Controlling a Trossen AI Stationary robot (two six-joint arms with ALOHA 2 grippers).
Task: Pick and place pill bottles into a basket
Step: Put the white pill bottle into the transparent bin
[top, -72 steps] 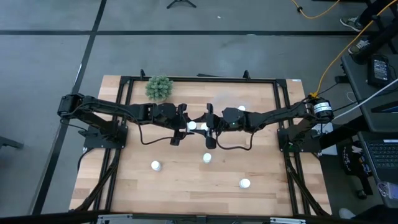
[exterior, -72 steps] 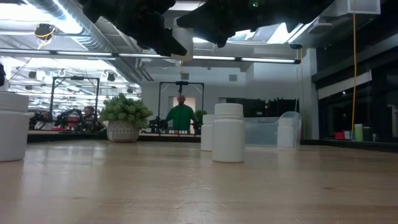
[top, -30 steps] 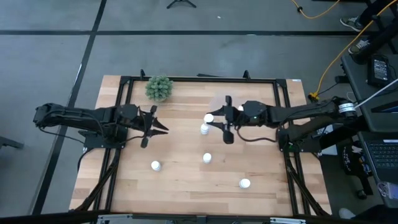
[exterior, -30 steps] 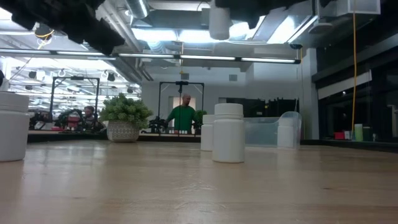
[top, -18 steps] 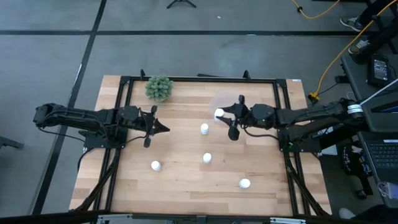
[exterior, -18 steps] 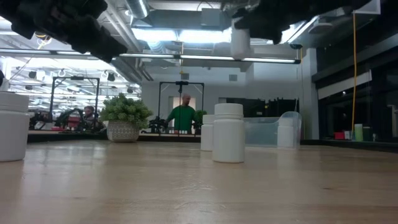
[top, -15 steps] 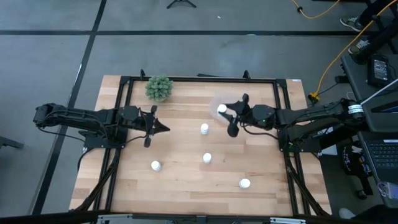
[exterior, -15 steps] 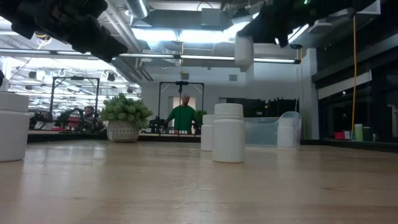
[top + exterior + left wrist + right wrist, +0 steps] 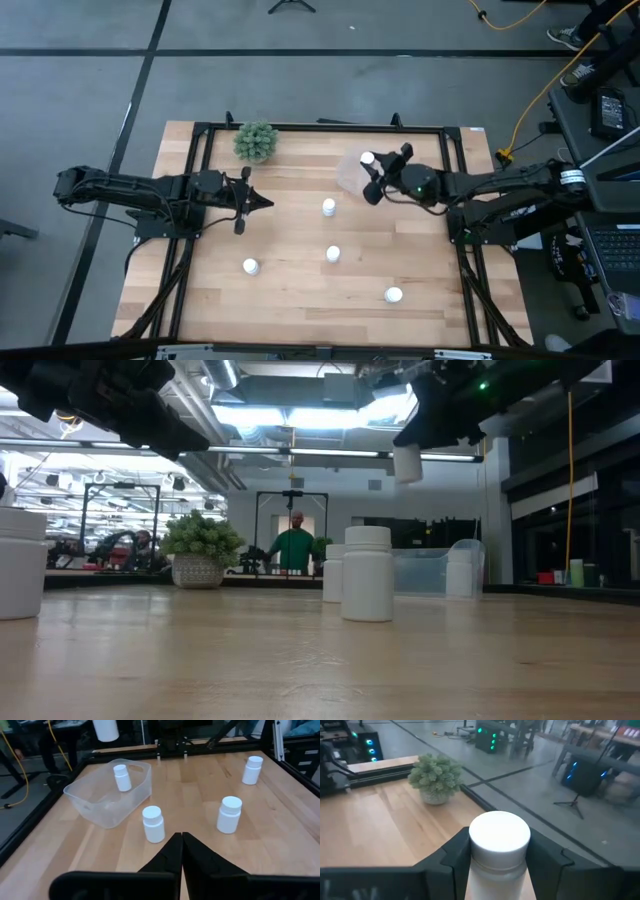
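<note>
Six bottles belong to this job, and I count them against the big wooden table (image 9: 300, 290) first, since everything rests on it. At its far edge sits the green plant (image 9: 256, 141), off in a corner where it blocks no reach. Next in size is the clear basket (image 9: 107, 795), near the far right part of the table, with one pill bottle (image 9: 121, 777) already standing upright inside it. My right gripper (image 9: 373, 172) hangs in the air over the basket, its fingers closed around the white bottle I carry (image 9: 499, 851), cap up and well above the rim; I judge I hold it high so it clears the wall before lowering. My left gripper (image 9: 248, 201) waits over the left half of the table, fingers pressed fully together and holding nothing, kept back to leave my right arm room. Four bottles stand upright on the wood, well apart: one near the basket (image 9: 328, 207), one at centre (image 9: 333, 254), one to the left (image 9: 250, 266), one toward the near right (image 9: 394, 295).
</note>
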